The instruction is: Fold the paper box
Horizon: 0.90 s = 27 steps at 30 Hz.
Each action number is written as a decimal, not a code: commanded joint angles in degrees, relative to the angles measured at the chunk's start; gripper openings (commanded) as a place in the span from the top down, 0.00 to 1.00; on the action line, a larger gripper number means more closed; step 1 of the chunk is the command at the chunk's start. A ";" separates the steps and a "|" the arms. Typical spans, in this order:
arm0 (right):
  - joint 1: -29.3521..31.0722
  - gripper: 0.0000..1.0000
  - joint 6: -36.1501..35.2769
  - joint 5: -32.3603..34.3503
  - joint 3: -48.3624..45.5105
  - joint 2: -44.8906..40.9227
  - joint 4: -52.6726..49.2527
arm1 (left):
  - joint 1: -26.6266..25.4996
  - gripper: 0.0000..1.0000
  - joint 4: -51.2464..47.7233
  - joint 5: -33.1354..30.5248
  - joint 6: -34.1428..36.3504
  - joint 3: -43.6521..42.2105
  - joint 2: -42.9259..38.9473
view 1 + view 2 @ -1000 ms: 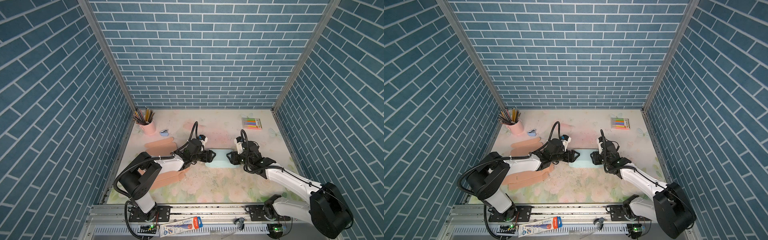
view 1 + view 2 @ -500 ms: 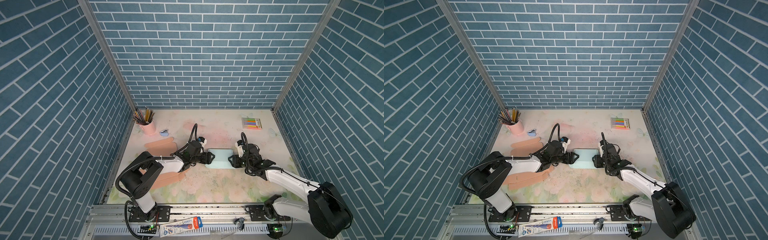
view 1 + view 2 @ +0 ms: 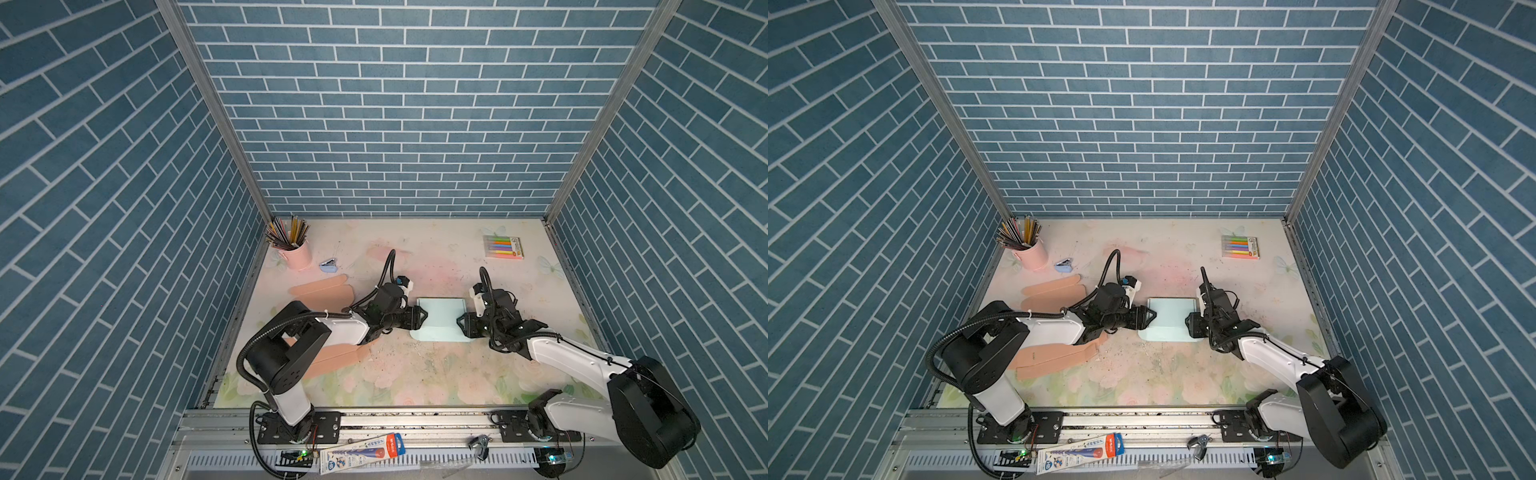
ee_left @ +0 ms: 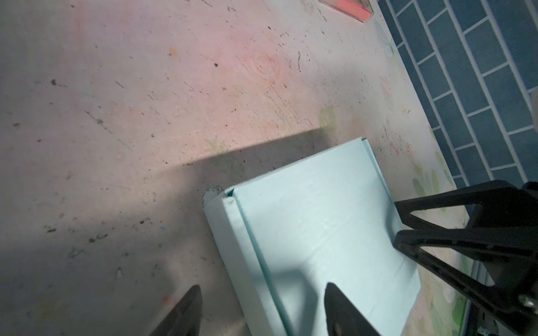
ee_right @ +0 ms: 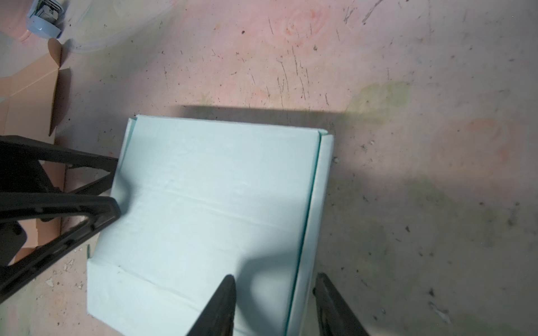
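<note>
- L gripper [image 3: 422, 318]: jaws spread, astride L wall [image 4: 231, 238] of box [image 3: 440, 320]. One finger [image 4: 183, 314] hangs over table [image 4: 116, 116], the other over the lid panel. Neither is seen touching the wall.
- Box: pale blue, on table at ctr, btwn both grippers. Side walls stand up; near flap [image 5: 131, 296] looks flat, not yet raised.
- R gripper [image 3: 460, 326]: jaws apart, narrower than L, astride R wall [image 5: 317, 218]. Outer finger sits just beside the wall, inner one apart from it. Nothing pinched.
- Step in hand (judged): bring the lid down between the side walls to close the box.
- To do it well: lower L and R together so box isn't shoved sideways.
- Tips should press lid beside each wall, approx. mid-length, not at a corner.
- Press firm but brief: paper dents easily, and a tilted push would skew the lid.
- Keep tips from digging into lid while closing, else it may buckle.
- Risk: a light box may slide or lift if one side presses first.
</note>
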 commanded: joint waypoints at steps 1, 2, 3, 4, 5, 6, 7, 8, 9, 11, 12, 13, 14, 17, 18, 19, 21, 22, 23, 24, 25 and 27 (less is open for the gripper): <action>-0.25 0.55 -0.26 0.42 -1.35 0.84 -0.14 | -0.27 0.36 0.72 -0.87 0.05 -1.04 0.87; -0.27 0.55 -0.26 0.33 -1.45 0.93 0.03 | -0.26 0.37 0.81 -0.87 0.01 -1.15 0.95; -0.24 0.55 -0.24 0.26 -1.58 1.03 0.13 | -0.25 0.38 0.77 -1.00 0.06 -1.24 0.90; -0.23 0.55 -0.26 0.25 -1.55 1.32 0.32 | -0.29 0.39 0.80 -1.04 0.06 -1.28 0.89; -0.22 0.55 -0.27 0.17 -1.66 1.48 0.42 | -0.24 0.40 0.89 -1.12 0.06 -1.35 0.95; -0.22 0.55 -0.33 0.06 -1.68 1.79 0.60 | -0.28 0.41 0.85 -1.19 0.06 -1.44 1.00; -0.26 0.56 -0.31 -0.02 -1.53 2.19 0.68 | -0.26 0.42 0.89 -1.20 0.09 -1.48 0.97; -0.24 0.56 -0.44 -0.09 -1.42 2.52 0.62 | -0.32 0.42 0.89 -1.22 0.09 -1.48 1.03; -0.24 0.56 -0.51 -0.20 -1.18 2.88 0.66 | -0.22 0.43 0.88 -1.30 0.14 -1.47 1.02; -0.22 0.57 -0.60 -0.50 -0.98 3.26 0.76 | -0.25 0.44 0.81 -1.53 0.21 -1.52 0.90; -0.22 0.57 -0.58 -0.65 -0.89 3.44 0.82 | -0.22 0.45 0.75 -1.55 0.27 -1.61 0.89; -0.25 0.57 -0.61 -0.64 -0.81 3.37 0.82 | -0.27 0.45 0.72 -1.62 0.32 -1.61 0.80; -0.24 0.57 -0.58 -0.66 -0.72 3.30 0.81 | -0.22 0.45 0.72 -1.59 0.32 -1.61 0.79; -0.22 0.57 -0.55 -0.84 -0.52 3.20 0.70 | -0.25 0.46 0.59 -1.68 0.41 -1.70 0.90; -0.22 0.57 -0.60 -0.86 -0.47 3.22 0.62 | -0.27 0.46 0.63 -1.73 0.41 -1.62 0.88; -0.23 0.57 -0.61 -0.82 -0.45 3.24 0.68 | -0.21 0.46 0.63 -1.71 0.41 -1.61 0.93; -0.22 0.57 -0.59 -1.04 -0.54 3.38 0.85 | -0.30 0.47 0.64 -1.78 0.41 -1.61 0.92; -0.22 0.57 -0.50 -1.17 -0.54 3.46 0.88 | -0.29 0.47 0.58 -1.73 0.49 -1.54 0.88; -0.18 0.57 -0.50 -1.33 -0.62 3.55 1.04 | -0.29 0.47 0.55 -1.76 0.44 -1.61 0.90; -0.25 0.57 -0.40 -1.55 -0.63 3.72 1.23 | -0.29 0.47 0.52 -1.77 0.46 -1.68 0.80; -0.22 0.57 -0.41 -1.67 -0.63 3.81 1.44 | -0.29 0.47 0.46 -1.79 0.50 -1.70 0.79; -0.23 0.57 -0.34 -2.29 -0.54 4.15 1.85 | -0.25 0.47 0.47 -1.80 0.45 -1.95 0.64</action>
